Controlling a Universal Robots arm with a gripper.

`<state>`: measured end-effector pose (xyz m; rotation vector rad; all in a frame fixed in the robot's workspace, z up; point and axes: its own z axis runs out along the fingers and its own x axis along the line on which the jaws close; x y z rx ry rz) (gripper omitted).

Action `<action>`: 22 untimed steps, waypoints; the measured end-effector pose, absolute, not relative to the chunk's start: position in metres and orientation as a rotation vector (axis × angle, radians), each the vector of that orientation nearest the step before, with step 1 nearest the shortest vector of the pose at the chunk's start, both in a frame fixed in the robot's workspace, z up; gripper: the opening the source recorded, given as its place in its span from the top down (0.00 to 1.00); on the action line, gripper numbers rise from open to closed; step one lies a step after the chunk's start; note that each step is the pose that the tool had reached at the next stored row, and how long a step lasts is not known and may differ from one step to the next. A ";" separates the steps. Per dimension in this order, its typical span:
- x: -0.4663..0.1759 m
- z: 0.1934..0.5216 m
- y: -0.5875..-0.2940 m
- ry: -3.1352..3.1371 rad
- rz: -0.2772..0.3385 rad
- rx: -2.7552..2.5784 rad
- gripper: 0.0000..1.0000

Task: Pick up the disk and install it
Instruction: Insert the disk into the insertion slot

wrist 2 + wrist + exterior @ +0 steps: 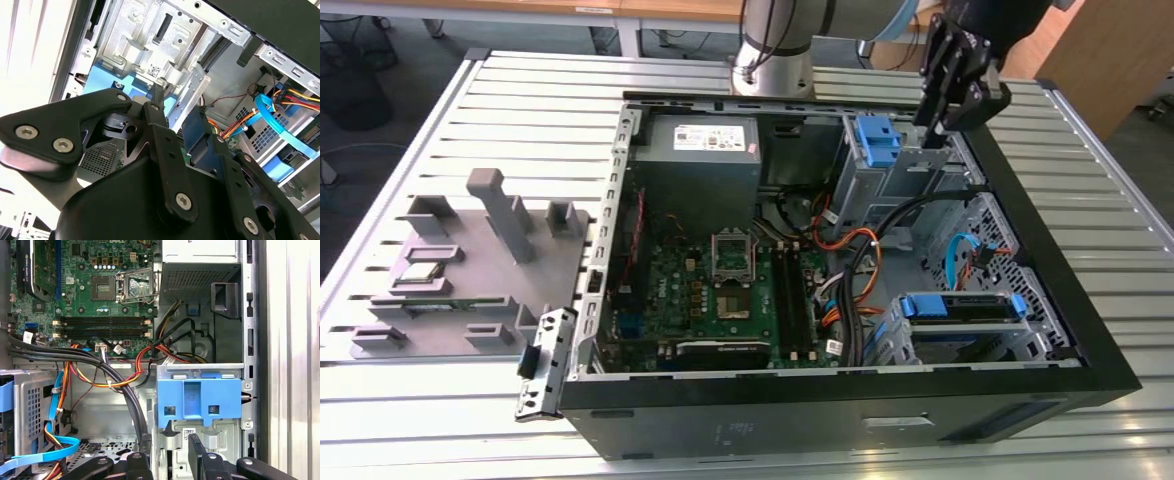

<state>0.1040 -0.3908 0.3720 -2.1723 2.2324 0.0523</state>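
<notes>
Gripper [950, 112] on my exterior view hangs over the far corner of the open computer case [1101, 375], on the exterior view's right, pointing down toward the drive bay. Its jaws stand apart and I see nothing clamped between them. In the first wrist view the dark fingers [195, 444] sit just beside the bay's silver cage [227, 432], one on each side of a cage wall.

Right below them is the disk [874, 138], seated in that bay. Its blue bracket faces me in the first wrist view; the silver body is mostly hidden by the cage, so I can't tell how deep it sits.

Beside the bay lies the grey power supply [700, 140], and next to that the green motherboard [720, 290], with orange and black cables [847, 245] running between board and bays. A second blue-framed drive [961, 306] sits in the nearer cage. The case rests on a slatted metal table [520, 110], with a grey parts tray [454, 300] toward the exterior view's left.
</notes>
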 end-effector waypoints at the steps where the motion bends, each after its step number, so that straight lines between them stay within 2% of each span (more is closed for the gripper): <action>1: 0.104 0.372 -0.390 2.232 0.052 -2.172 0.58; 22: 0.104 0.372 -0.383 2.232 0.052 -2.172 0.58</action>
